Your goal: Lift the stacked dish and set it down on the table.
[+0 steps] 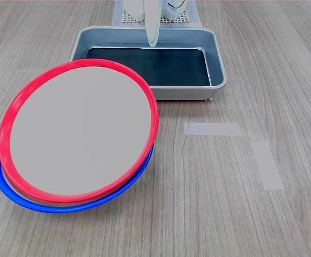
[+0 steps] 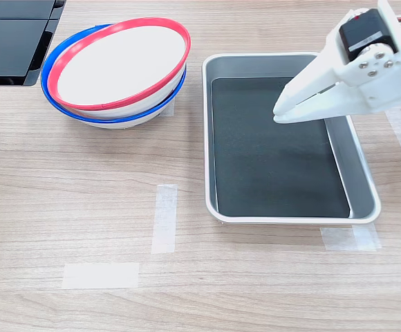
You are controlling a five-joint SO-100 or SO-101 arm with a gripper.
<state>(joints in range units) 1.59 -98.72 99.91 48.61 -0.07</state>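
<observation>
In the first exterior view, nearest the camera, the large round shallow bowl with a bright red rim (image 1: 79,130) sits tilted inside a same-sized bowl with a blue rim (image 1: 64,206). Of the blue-rimmed bowl only a crescent of rim and a thin strip of pale wall show, along the red-rimmed bowl's lower edge. The red-rimmed bowl's inside reads as a flat grey-white disc, so its depth is hard to judge here. In the second exterior view the same stack (image 2: 117,66) stands at the upper left, and the white outer walls of both bowls show. The stack rests on the light grey-brown wood-grain table (image 1: 209,214), which carries pale tape strips (image 1: 213,129).

Beyond the stack lies a grey metal tray with a dark bottom (image 1: 218,59), just beside the red rim in the first exterior view and clearly apart from it in the second exterior view (image 2: 363,173).

Farthest back, the white gripper (image 1: 153,42) hangs over the tray, well apart from the bowls. In the first exterior view only its tip shows, the rest cut off by the top edge. In the second exterior view the gripper (image 2: 279,114) is seen from the side, its jaws pressed together at the tip and holding nothing; the arm behind it runs off the second exterior view's right edge. A black object (image 2: 10,41) at the second exterior view's upper left corner is cut off and cannot be identified.
</observation>
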